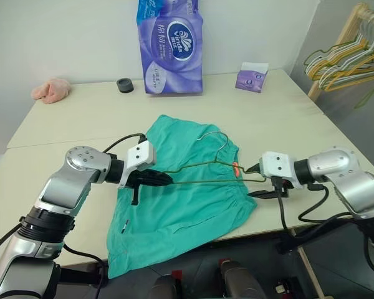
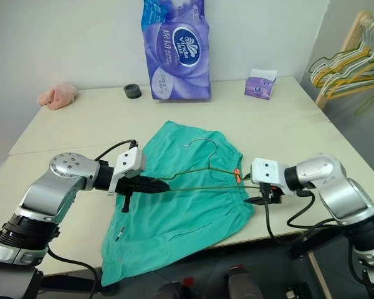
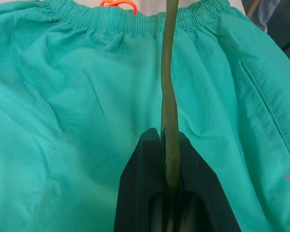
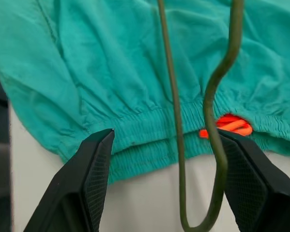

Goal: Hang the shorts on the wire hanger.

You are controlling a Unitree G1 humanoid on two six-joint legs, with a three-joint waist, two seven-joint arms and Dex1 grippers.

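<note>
Shorts (image 1: pixel 187 187): lie flat on the table (image 1: pixel 81 118), spread under the wire hanger (image 1: pixel 206 167), one leg drooping over the near table edge below my left gripper; waistband and orange tag (image 1: pixel 235 168) sit just beside my right gripper.
Wire hanger: not threaded through the fabric; it runs from my left gripper across the top of the shorts to my right gripper, hook pointing away from both.
Left gripper (image 1: pixel 163 179): clenched on one end of the hanger; in the left wrist view the wire runs straight out between my fingers (image 3: pixel 145 179).
Right gripper (image 4: pixel 164 179): released, jaws standing wide apart; the hanger's far corner bend hangs between them, close to one finger, and I cannot tell whether it touches.
Progress: I judge hanging not yet done, since the shorts rest wholly beneath the wire.
Risk, hanger: held at one end only, so it may swing or sag and twist in my left grip.
Risk, grab: if my right jaws close here they could pinch waistband and wire together, or catch the tag alone.
Risk, shorts: the overhanging leg could drag the whole cloth off the edge once I lift.
Containers: tissue box (image 1: pixel 252 79) well beyond my right gripper, a tissue sticking out; purple paper pack (image 1: pixel 171 43) far beyond both, sealed, contents hidden.
</note>
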